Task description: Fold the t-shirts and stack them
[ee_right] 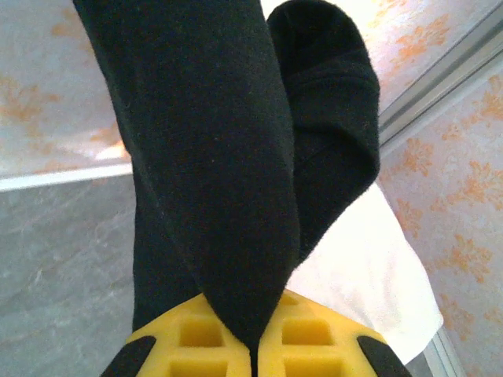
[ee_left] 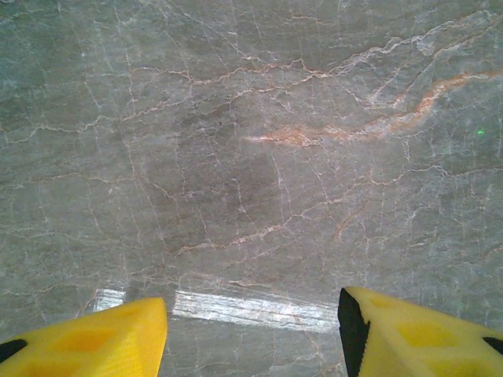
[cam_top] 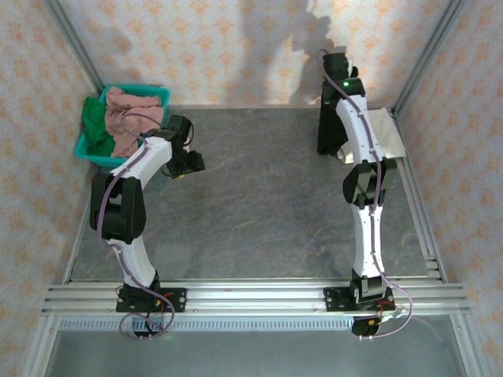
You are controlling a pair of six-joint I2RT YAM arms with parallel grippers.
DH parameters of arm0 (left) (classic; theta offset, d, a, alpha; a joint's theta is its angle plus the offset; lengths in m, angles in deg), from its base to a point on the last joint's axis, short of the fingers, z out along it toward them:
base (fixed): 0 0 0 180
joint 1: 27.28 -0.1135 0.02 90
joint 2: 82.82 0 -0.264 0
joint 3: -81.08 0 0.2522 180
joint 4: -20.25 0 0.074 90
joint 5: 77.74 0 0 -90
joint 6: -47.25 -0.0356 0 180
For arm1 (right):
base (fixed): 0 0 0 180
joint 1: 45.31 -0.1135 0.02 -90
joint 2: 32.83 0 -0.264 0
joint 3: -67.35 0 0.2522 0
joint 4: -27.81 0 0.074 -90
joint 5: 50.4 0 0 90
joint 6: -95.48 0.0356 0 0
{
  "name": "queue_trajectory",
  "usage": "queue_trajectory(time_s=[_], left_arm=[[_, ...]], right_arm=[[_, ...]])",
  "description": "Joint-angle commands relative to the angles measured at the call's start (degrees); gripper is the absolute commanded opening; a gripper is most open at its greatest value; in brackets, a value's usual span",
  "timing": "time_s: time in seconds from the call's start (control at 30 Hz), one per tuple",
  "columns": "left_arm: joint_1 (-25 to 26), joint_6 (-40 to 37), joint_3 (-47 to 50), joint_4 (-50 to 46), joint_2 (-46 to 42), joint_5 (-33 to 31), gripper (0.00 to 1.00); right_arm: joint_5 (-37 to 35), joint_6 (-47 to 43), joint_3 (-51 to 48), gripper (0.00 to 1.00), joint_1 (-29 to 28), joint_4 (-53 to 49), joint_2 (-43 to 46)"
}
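While the right arm stretches toward the far right corner of the grey marbled table (cam_top: 259, 204), we see the right gripper (ee_right: 253, 352) with its yellow fingers (ee_right: 196, 338) pressed together on a fold of the large plain black cloth t-shirt (ee_right: 212, 157). From the wrist camera, the black cloth rises out of the pinch in a broad band, and a second rounded fold sits just beside it on the right. In the overhead view we see the black shirt hanging as a dark strip beside the right arm, lifted off the table for most of its length; we cannot tell whether its lower end touches the surface.

Behind the black shirt lies a cream-white cloth t-shirt (cam_top: 389, 135), flat on the table at the far right edge, close to the patterned wall (cam_top: 236, 47). The wrist view shows its pale cloth just beyond the black fold.

At the far left corner stands a teal plastic basket (cam_top: 161, 94), and in it we see a crumpled pink cloth t-shirt (cam_top: 126, 118) lying against a green cloth t-shirt (cam_top: 94, 126).

We find the left gripper (ee_left: 251, 330) just beside the basket, on its table side. Its yellow fingers are spread apart with only bare marble between them, and it holds nothing.
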Motion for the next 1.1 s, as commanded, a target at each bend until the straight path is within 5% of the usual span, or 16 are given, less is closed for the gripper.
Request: queue_trajectory(time_s=[0.0, 0.63, 0.87, 1.0, 1.07], left_arm=[[-0.61, -0.54, 0.63, -2.61, -3.53, -2.46, 0.60], [-0.44, 1.09, -0.08, -3.83, -3.33, -2.03, 0.60], [-0.47, 0.99, 1.29, -4.21, -4.70, -2.99, 0.61], [-0.37, 1.25, 2.49, -3.67, -5.13, -2.61, 0.61], [-0.40, 1.35, 3.15, -3.12, -5.25, -2.51, 0.61]], right_arm=[[3.51, -2.12, 4.09, 0.00, 1.77, -0.54, 0.22], [22.01, -1.84, 0.21, 0.00, 18.22, -3.21, -4.84], [21.12, -4.14, -0.43, 0.00, 20.90, 1.62, -8.68], [13.65, -6.81, 0.58, 0.01, 21.01, 3.56, -11.49], [10.02, -7.59, 1.55, 0.10, 21.07, 3.30, -12.63]])
